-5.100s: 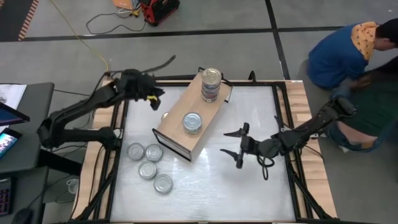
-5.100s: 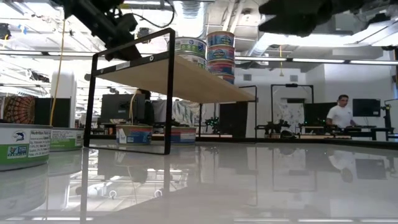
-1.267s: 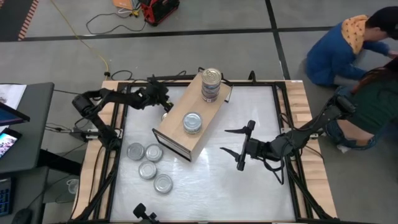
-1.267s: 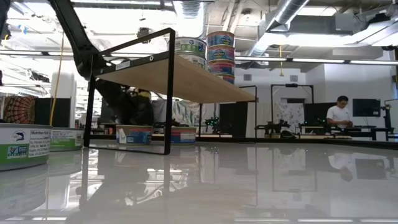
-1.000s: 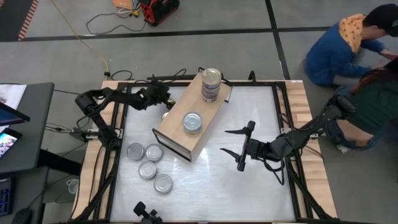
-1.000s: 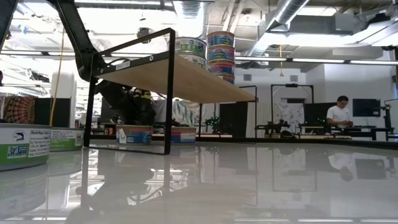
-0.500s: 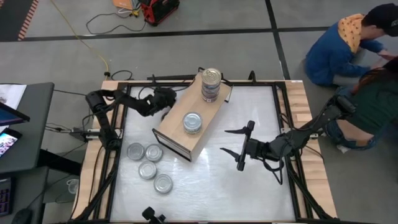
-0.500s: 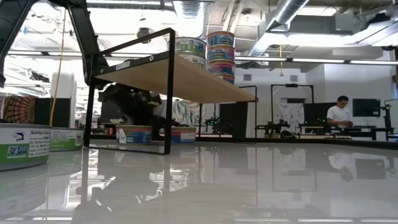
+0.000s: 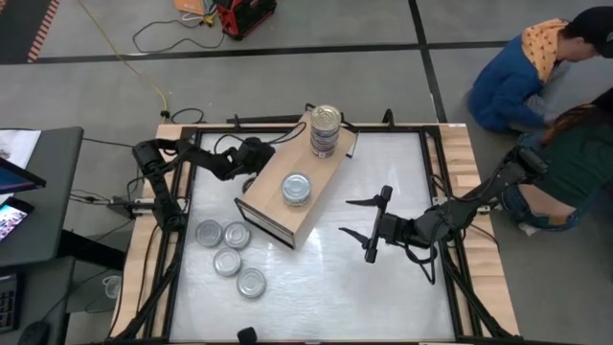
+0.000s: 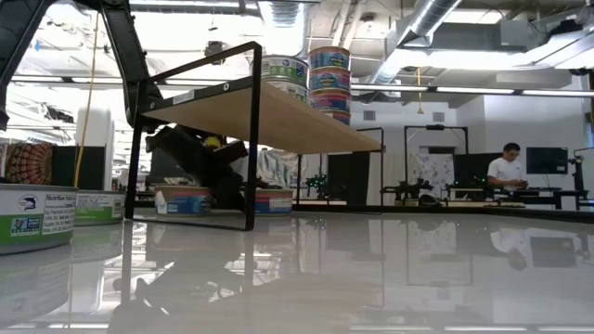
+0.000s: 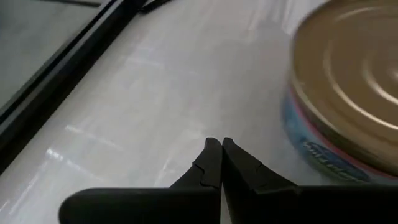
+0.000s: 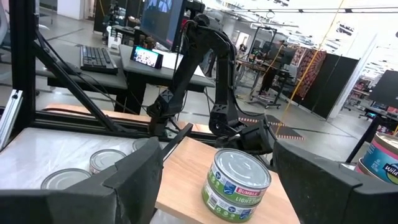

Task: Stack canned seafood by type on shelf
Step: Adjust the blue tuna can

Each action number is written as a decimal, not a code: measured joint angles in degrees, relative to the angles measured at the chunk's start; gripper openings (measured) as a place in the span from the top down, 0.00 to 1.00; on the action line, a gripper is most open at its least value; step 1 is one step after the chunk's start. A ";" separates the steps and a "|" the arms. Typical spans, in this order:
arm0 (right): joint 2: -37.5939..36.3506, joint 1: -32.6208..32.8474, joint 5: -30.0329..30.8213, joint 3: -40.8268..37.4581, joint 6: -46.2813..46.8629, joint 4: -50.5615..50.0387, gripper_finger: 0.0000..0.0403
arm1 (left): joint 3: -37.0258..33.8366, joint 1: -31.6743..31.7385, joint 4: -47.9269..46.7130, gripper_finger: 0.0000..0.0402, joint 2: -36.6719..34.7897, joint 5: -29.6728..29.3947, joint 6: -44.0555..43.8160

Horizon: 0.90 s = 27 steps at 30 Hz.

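The shelf (image 9: 273,206) lies slantwise mid-table. A stack of gold-lidded tins (image 9: 326,129) stands on its far end and a short stack of silver-lidded tins (image 9: 296,188) on its middle. Several silver-lidded tins (image 9: 227,262) sit on the table to its near left. My left gripper (image 9: 259,163) is shut, low at the shelf's far-left side. Its tips (image 11: 217,149) are just above the tabletop beside a gold-lidded tin (image 11: 348,93), which rests flat on the table. My right gripper (image 9: 350,218) hangs open above the table right of the shelf, pointing at it. My left gripper lies close alongside the gold-lidded tin's side wall (image 11: 311,155). A strip of table shows between its fingertips and the tin. Whether the outer side of a finger touches the wall farther back, I cannot tell.
Dark rails (image 9: 182,240) edge the white tabletop. Bare tabletop (image 9: 383,287) lies near and right of the shelf. In the low view another tin (image 10: 274,201) shows under the shelf (image 10: 278,121). People (image 9: 536,77) crouch beyond the table's far right corner.
My left gripper, still shut, has gone toward the table's right and well down, in against the shelf's far-left side, rolling as it went. In the low view the tin under the shelf now stands slightly farther toward the table's left.
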 joint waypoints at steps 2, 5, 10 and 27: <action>0.00 0.00 -0.01 0.00 0.00 0.00 0.19 | 0.00 -0.30 -0.08 1.00 0.00 1.63 1.61; 0.00 0.00 -0.02 0.00 0.11 0.00 0.19 | 0.00 -0.72 -0.12 1.00 0.00 3.79 3.48; 0.00 0.00 -0.06 0.00 0.14 0.00 0.19 | 0.00 -0.80 -0.16 1.00 0.00 5.94 4.11; 0.00 0.00 -0.06 0.00 0.11 0.00 0.19 | -0.02 -0.77 -1.03 1.00 0.00 14.51 7.37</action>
